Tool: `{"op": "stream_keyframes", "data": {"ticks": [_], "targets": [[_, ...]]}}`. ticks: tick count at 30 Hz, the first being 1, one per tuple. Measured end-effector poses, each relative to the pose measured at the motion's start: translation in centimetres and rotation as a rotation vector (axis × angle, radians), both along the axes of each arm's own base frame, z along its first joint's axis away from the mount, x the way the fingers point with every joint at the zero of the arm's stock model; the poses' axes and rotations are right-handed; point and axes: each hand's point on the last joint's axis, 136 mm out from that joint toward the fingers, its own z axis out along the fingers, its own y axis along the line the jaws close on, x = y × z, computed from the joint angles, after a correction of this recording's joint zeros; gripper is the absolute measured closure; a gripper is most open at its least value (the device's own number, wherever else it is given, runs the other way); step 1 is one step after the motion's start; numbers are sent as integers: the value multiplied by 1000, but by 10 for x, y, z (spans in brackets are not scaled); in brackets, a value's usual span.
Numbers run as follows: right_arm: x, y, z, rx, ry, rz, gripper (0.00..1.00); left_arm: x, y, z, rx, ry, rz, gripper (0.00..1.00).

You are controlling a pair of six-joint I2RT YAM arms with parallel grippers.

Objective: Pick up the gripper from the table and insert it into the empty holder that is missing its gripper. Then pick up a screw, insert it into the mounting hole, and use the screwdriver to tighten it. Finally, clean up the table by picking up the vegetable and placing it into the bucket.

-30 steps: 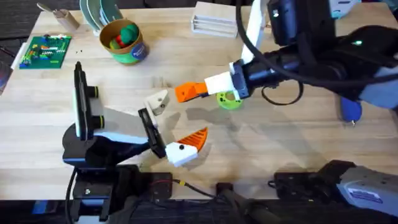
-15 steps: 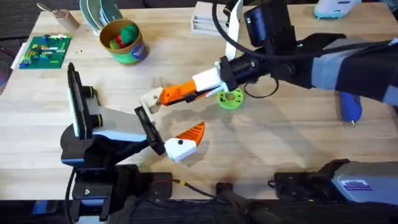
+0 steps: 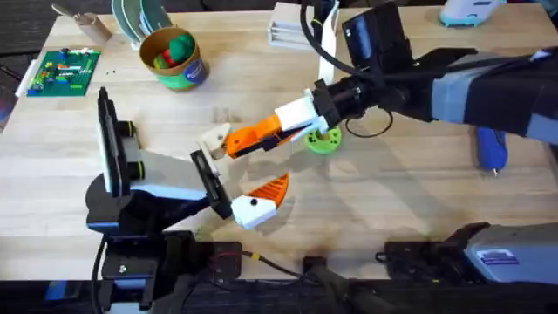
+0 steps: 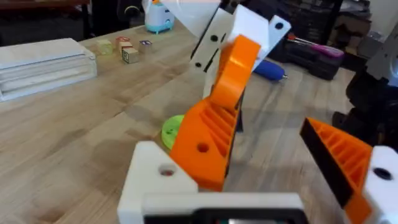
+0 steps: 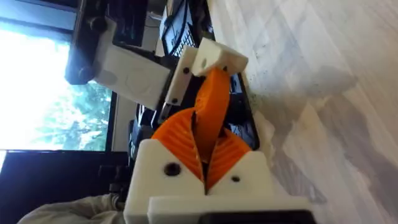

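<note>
Sitting right against the holder (image 3: 215,139) now is the loose orange gripper (image 3: 250,136) — the right gripper (image 3: 247,140) has its fingers clamped on it, and in the right wrist view you can see the orange wedge pinched between the two ribbed pads with its wide base pushed up at the white mount. From the left wrist view the wedge looks tilted and overlapping the mount's face, its hole not lined up with the mount's hole, so I'd say it's partway in at best, not seated.

The holder is actually one finger of the left gripper (image 3: 237,172), which is spread wide open and holding nothing; its other finger has its orange tip on already.

So progress-wise: step one is mid-insertion. Left to do, as far as I can judge — the screw, the tightening, and the cleanup. The screwdriver (image 3: 491,150) is lying untouched on the surface (image 3: 392,201), well off toward the right side. The bucket (image 3: 173,59) is at the far left and has something red and green in it, though I can't tell if that's the vegetable in question. There's a small green disc (image 3: 324,139) just beside the right arm's wrist. I can't make out a screw anywhere.
</note>
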Motion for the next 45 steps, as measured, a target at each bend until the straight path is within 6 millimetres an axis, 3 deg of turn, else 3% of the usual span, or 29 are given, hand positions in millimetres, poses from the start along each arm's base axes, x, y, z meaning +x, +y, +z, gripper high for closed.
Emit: {"op": "stream_keyframes", "data": {"ticks": [9,35,45], "targets": [[8,7,-17,37,20,35,993,4,3,0,-3,8,29,8],[29,19,-24,-8,132,-58,994,12,8,0,-5,15,79,7],[26,40,-24,-16,60,-80,994,13,9,0,-7,19,92,8]]}}
